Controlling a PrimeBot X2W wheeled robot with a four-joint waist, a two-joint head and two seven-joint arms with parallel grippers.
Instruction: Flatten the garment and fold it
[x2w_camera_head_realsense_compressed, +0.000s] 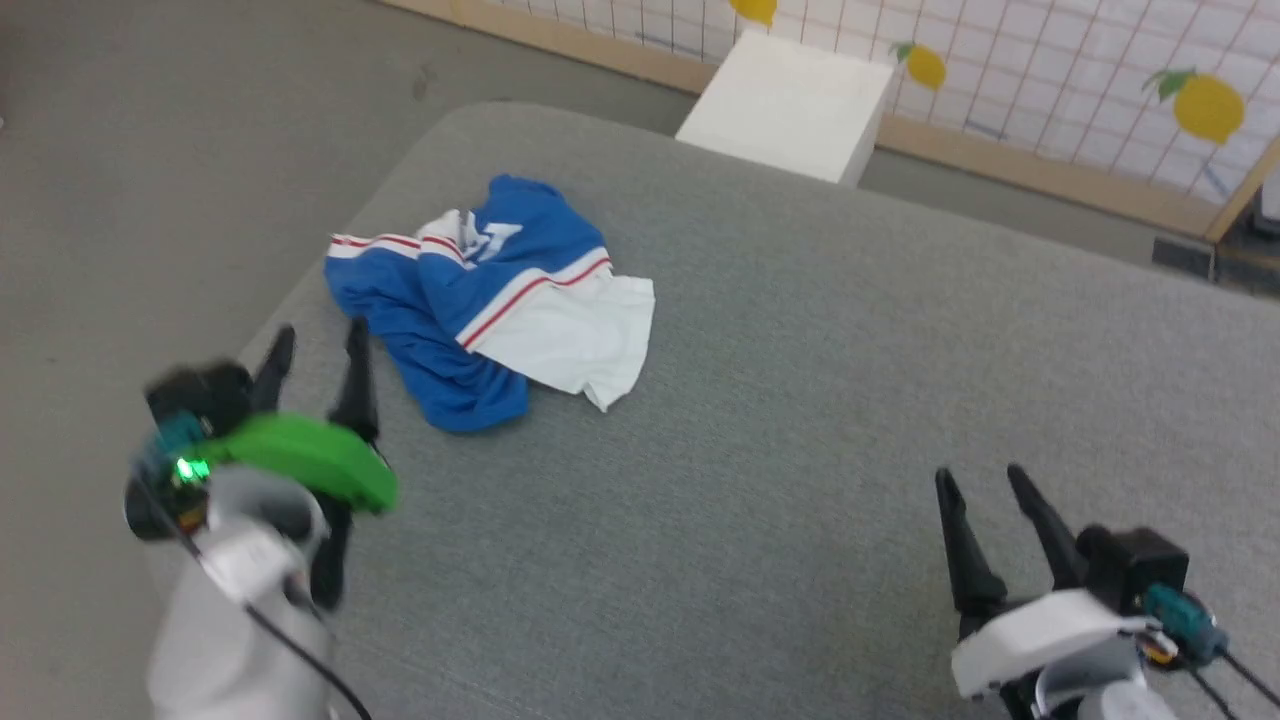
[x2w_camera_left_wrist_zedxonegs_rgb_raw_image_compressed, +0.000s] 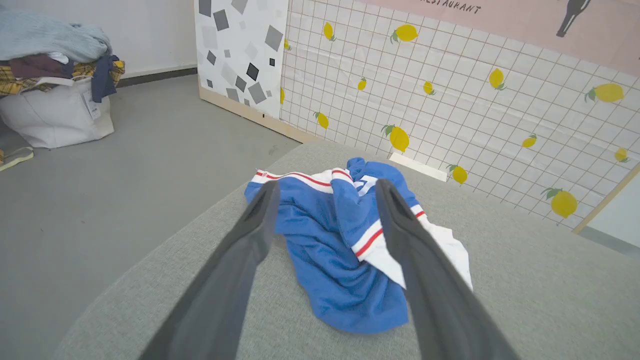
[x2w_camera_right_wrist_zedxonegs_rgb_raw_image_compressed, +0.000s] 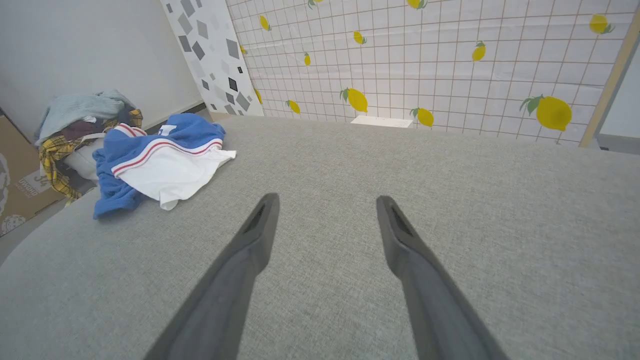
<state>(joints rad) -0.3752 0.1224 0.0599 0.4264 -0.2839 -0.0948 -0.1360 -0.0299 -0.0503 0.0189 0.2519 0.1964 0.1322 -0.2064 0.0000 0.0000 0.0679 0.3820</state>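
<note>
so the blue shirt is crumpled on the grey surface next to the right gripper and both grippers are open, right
Not quite. The shirt lies next to the left gripper, not the right gripper, which is far across the grey surface; the head view shows this. The rest holds: the shirt is crumpled and both grippers are open.
</note>
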